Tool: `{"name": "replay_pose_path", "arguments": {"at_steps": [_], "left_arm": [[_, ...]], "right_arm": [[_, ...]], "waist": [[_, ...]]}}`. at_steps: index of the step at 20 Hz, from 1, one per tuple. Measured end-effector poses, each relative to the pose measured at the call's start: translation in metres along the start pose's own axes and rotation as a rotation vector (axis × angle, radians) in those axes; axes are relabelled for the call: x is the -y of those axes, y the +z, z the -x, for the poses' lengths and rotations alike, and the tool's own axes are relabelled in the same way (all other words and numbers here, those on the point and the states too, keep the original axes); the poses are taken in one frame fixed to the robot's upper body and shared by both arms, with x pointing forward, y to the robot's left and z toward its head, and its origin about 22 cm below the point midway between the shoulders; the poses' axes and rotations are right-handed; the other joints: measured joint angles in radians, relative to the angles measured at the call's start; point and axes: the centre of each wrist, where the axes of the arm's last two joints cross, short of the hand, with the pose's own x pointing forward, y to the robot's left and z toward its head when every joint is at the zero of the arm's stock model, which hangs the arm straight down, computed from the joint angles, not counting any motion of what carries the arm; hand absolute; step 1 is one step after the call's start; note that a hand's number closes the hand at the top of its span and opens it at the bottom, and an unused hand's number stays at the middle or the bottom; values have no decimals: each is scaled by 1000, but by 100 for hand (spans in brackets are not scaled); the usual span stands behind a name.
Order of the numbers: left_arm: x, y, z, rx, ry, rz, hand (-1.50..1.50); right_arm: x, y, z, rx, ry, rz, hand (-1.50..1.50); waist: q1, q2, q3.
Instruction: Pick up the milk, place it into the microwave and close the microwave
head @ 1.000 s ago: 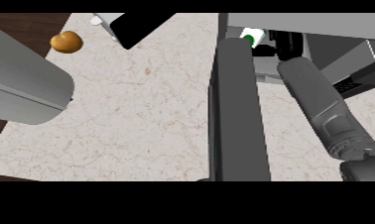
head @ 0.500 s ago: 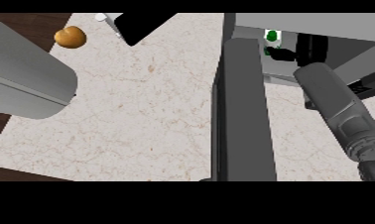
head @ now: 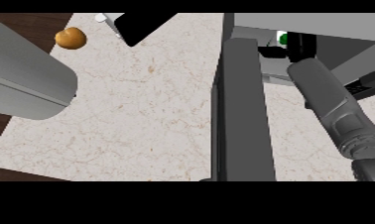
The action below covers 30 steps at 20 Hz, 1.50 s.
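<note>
The milk point(head: 281, 37), a small white carton with a green mark, shows just inside the open microwave point(head: 315, 22) at the upper right. My right hand point(head: 302, 45) is black and reaches into the opening, curled against the carton's right side and hiding most of it. The grey right forearm point(head: 331, 104) runs down to the lower right edge. The microwave's dark grey door point(head: 243, 114) stands open, seen edge-on as a tall slab left of the forearm. A light grey rounded object stands at the left edge; my left arm and hand are out of view.
A round orange-brown fruit point(head: 71, 38) lies at the counter's far left corner. A black angular object point(head: 144, 24) with a small white piece point(head: 101, 18) sits at the back edge. The pale marble counter point(head: 147, 119) stretches between the grey rounded object at the left and the door.
The right hand and the milk have moved to the right, past the door's edge and deeper into the microwave. The view has shifted slightly.
</note>
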Motion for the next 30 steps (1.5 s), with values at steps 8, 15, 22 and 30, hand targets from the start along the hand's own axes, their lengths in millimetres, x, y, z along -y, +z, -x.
{"name": "replay_pose_path", "arguments": {"at_steps": [8,15,22,30], "left_arm": [[10,-7,8,-6,32,95,-150],[22,-16,14,0,66,181,-150],[40,-24,19,-5,99,240,150],[72,-34,21,-35,142,304,150]], "right_arm": [[-5,-2,-10,21,-174,-70,-150],[-13,8,-9,6,-394,-112,-150],[-25,34,3,-47,-604,-161,-150],[-41,79,20,-95,-843,-241,-150]], "waist": [[-8,-6,0],[-37,-18,-1],[-69,-35,-3],[-105,-54,-5]]}}
